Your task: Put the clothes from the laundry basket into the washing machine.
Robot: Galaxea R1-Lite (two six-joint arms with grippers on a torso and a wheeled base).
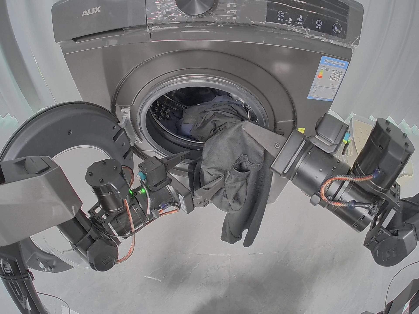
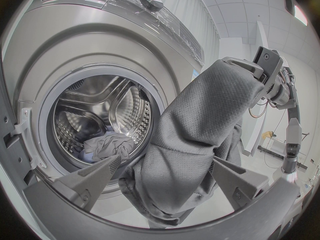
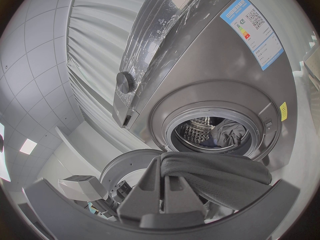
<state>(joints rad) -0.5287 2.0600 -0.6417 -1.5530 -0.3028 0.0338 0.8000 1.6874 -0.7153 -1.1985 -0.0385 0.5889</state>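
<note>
Now: right claw clenched on a dark grey mesh garment, raised at the washing machine mouth so the slack hangs free. Below it the left claw, released, straddles the drooping cloth, likely to feed it in. Beyond both, grey clothes lie in the drum. The open door flanks the left claw.

Three seemingly close washing machine views
</note>
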